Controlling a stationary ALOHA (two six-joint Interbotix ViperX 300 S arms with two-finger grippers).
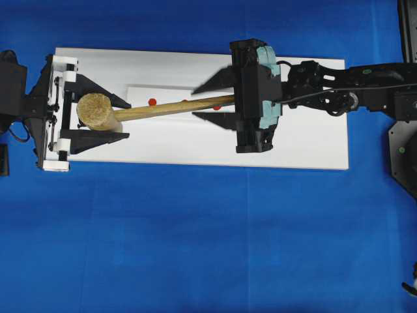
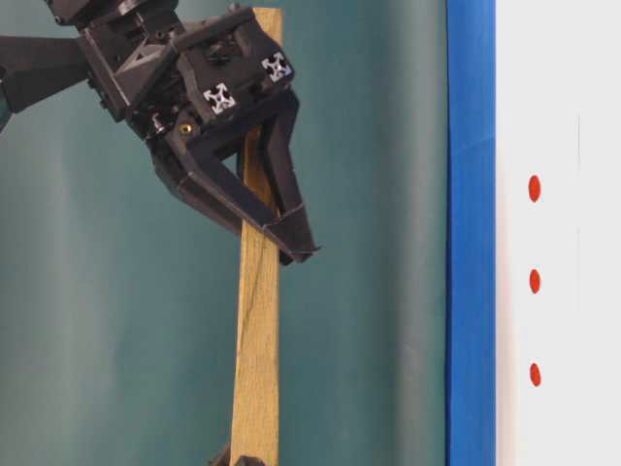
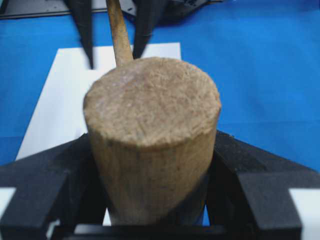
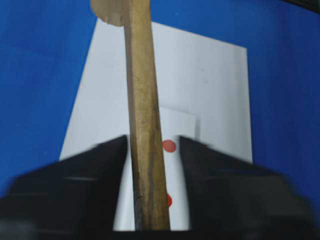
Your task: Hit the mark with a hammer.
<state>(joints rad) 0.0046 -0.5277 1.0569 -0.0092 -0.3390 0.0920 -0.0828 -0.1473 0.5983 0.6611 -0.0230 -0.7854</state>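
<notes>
1. From overhead I see the hammer (image 1: 156, 109) lying across the white board (image 1: 306, 140), its round head at the left end and its long handle running right, tilted slightly upward in the picture.
2. My left gripper (image 1: 98, 114) holds the hammer by its head: the two black fingers sit on either side of the wooden cylinder. In the left wrist view the head (image 3: 152, 135) fills the frame, with a jaw pressed against each flank.
3. My right gripper (image 1: 215, 101) straddles the far end of the handle. Its two fingers lie on either side of the wood with a visible gap to each in the overhead view.
4. In the right wrist view the handle (image 4: 145, 140) runs up between the jaws; the edges are blurred, so I cannot tell whether this gripper has closed on the wood or stands loose around it.
5. In the table-level view the right gripper's fingers (image 2: 281, 209) cross the flat handle (image 2: 257, 330) near its upper end.
6. Red marks (image 2: 534, 282) sit in a row on the board; overhead, one dot (image 1: 152, 102) shows just above the handle, near the head.
</notes>
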